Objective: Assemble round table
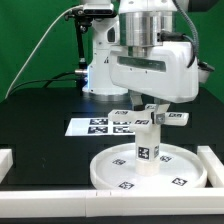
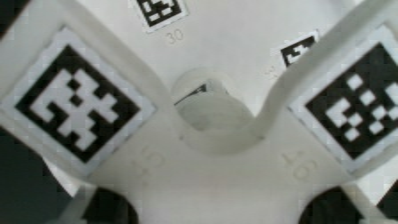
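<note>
The large rimmed round disc lies flat on the black table at the front. The short thick leg stands upright on its middle. The flat cross-shaped base piece sits level on top of the leg, its tagged ends sticking out to both sides. My gripper comes straight down onto the base piece and is shut on its narrow middle. In the wrist view the base piece fills the picture with a tag on each wing. The round leg shows below, in the notch between the wings. My gripper has dark fingers on both sides of it.
The marker board lies flat behind the disc. White border rails stand at the exterior view's left, at its right and along the front. The arm's base stands at the back before a green curtain.
</note>
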### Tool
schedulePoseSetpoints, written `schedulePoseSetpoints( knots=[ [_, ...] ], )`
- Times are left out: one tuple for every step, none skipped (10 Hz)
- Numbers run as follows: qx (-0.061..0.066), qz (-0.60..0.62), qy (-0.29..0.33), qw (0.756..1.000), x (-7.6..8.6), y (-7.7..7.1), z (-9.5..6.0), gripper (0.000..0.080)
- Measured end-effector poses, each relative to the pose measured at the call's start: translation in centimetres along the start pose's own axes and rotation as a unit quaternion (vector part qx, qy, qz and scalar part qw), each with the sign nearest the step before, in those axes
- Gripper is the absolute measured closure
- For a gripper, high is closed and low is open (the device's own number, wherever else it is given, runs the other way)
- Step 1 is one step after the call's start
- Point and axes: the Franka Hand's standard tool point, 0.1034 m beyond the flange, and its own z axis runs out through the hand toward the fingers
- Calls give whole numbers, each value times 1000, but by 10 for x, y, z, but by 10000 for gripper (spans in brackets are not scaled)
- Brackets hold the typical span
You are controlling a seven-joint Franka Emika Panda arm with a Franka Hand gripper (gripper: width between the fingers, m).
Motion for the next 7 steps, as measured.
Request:
schedulePoseSetpoints(
  knots=[
    [2,39,-2,999,0,0,0,360],
    [2,82,-3,997,-1,0,0,360],
    [1,119,-3,993,-1,0,0,359],
    [2,145,-2,989,-1,-1,0,359],
    [2,160,-2,987,-1,0,0,359],
    [2,166,-3,986,-1,0,0,359],
    [2,155,-3,988,-1,0,0,359]
  ],
)
